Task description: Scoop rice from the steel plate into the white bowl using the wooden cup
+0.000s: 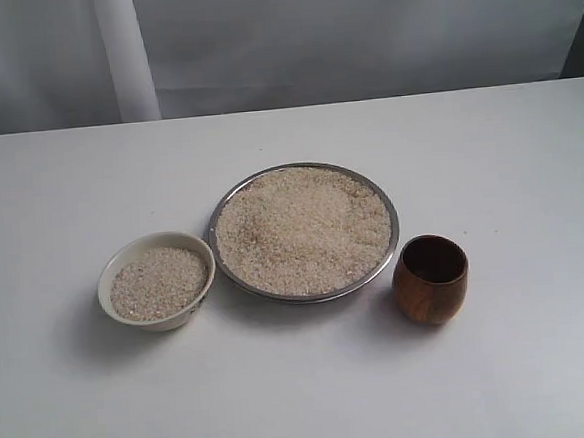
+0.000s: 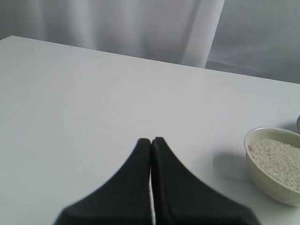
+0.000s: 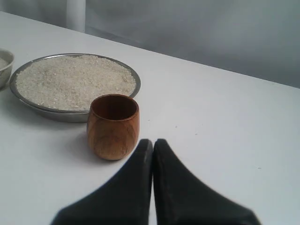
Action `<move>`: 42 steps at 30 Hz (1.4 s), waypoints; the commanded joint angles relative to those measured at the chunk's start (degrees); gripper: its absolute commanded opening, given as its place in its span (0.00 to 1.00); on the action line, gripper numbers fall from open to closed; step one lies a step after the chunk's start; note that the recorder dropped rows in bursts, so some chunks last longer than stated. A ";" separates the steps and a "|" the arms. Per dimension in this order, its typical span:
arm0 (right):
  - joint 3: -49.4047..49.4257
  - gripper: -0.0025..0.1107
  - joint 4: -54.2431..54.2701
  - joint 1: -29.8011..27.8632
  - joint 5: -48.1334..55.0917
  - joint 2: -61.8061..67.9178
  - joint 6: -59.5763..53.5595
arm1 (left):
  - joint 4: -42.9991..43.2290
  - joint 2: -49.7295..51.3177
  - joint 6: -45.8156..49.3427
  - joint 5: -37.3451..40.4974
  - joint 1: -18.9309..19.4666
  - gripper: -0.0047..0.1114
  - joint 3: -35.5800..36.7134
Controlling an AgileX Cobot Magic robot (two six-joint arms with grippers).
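While the left gripper (image 2: 151, 140) shows its jaws pressed together on nothing, a small cream-white ceramic bowl (image 1: 169, 322), part-filled with grains, sits just left of a wide, shiny steel plate (image 3: 47, 113) heaped with pale uncooked rice (image 1: 303, 228) on the white surface (image 1: 509, 164). Just right of the plate stands a glossy reddish-brown wooden cup (image 1: 431, 287), upright. It is probably light, rigid and slick, best gripped across its rounded belly or over its rim. Near it, the right gripper (image 3: 153, 141) has jaws likewise closed and empty.
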 commanded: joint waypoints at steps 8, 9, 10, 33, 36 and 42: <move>0.20 0.02 -0.53 -0.29 -0.09 -0.18 -0.52 | -0.33 -0.13 -0.08 -0.36 -0.27 0.04 -0.20; 0.20 0.02 -0.53 -0.29 -0.09 -0.18 -0.52 | -0.33 -0.13 -0.08 -0.36 -0.27 0.04 -0.20; 0.20 0.02 -0.53 -0.29 -0.09 -0.18 -0.52 | -0.33 -0.13 -0.08 -0.36 -0.27 0.04 -0.20; -15.90 0.02 -6.23 -0.29 -0.92 11.36 -2.70 | -0.33 -0.13 -0.08 -0.36 -0.27 0.04 -0.20; -20.07 0.02 -6.15 -0.29 -1.81 20.18 -2.70 | -0.33 -0.13 -0.08 -0.36 -0.27 0.04 -0.20; -24.24 0.02 -6.15 -0.29 -13.63 37.31 -2.58 | -0.33 -0.13 -0.08 -0.36 -0.27 0.04 -0.20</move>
